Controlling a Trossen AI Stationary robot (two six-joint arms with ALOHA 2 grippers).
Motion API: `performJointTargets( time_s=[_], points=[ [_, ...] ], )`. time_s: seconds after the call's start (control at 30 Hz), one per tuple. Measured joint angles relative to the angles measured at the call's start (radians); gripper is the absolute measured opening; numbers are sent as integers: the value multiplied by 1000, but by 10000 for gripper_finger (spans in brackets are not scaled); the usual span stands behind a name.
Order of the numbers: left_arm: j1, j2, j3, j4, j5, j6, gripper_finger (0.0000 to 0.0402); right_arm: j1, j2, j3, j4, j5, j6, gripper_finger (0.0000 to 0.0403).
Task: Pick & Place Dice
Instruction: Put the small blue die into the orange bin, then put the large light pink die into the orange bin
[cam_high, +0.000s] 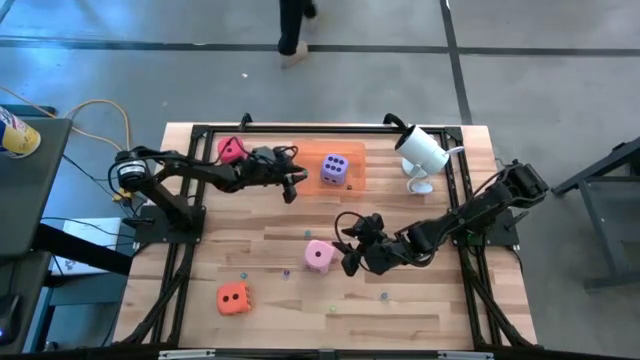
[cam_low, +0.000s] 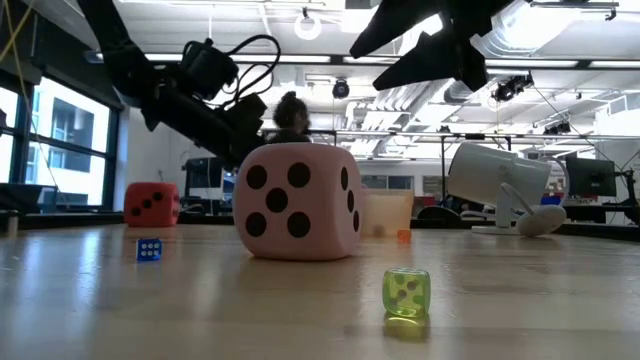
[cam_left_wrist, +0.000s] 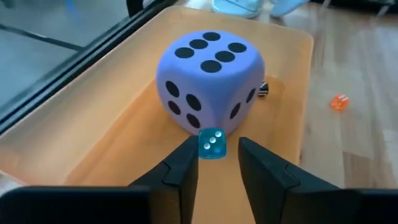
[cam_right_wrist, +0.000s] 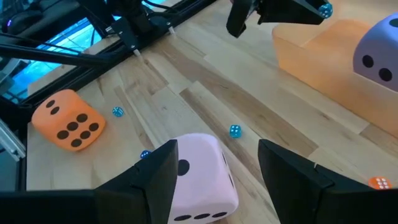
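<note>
So going left to right: the soft orange cube die (cam_high: 232, 297) sits near the front-left of the wooden table (cam_high: 270, 325), and the red-magenta soft die (cam_high: 231, 150) is at the far left by the left arm. The left hand (cam_left_wrist: 214, 163) hovers over the translucent orange square tray (cam_left_wrist: 112, 134), fingers narrowly apart with a tiny clear blue die (cam_left_wrist: 212, 144) right at their tips, just in front of the big purple soft die (cam_left_wrist: 208, 81) already in the tray. Looks like it's dropping it off. The right hand (cam_right_wrist: 214, 168) stands half open over the light pink soft die (cam_right_wrist: 196, 177) mid-table, not gripping yet. Next it'd need to open wider.
</note>
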Motion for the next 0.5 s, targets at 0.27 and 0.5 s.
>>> performJointTargets(
  time_s=[0.27, 0.5],
  points=[
    [-4, 4, 42, -14, -18, 31, 139, 0, 0, 0, 1, 0, 5, 210],
    [-11, 38, 58, -52, -48, -12, 141, -2, 0, 0, 1, 5, 5, 210]
  ],
)
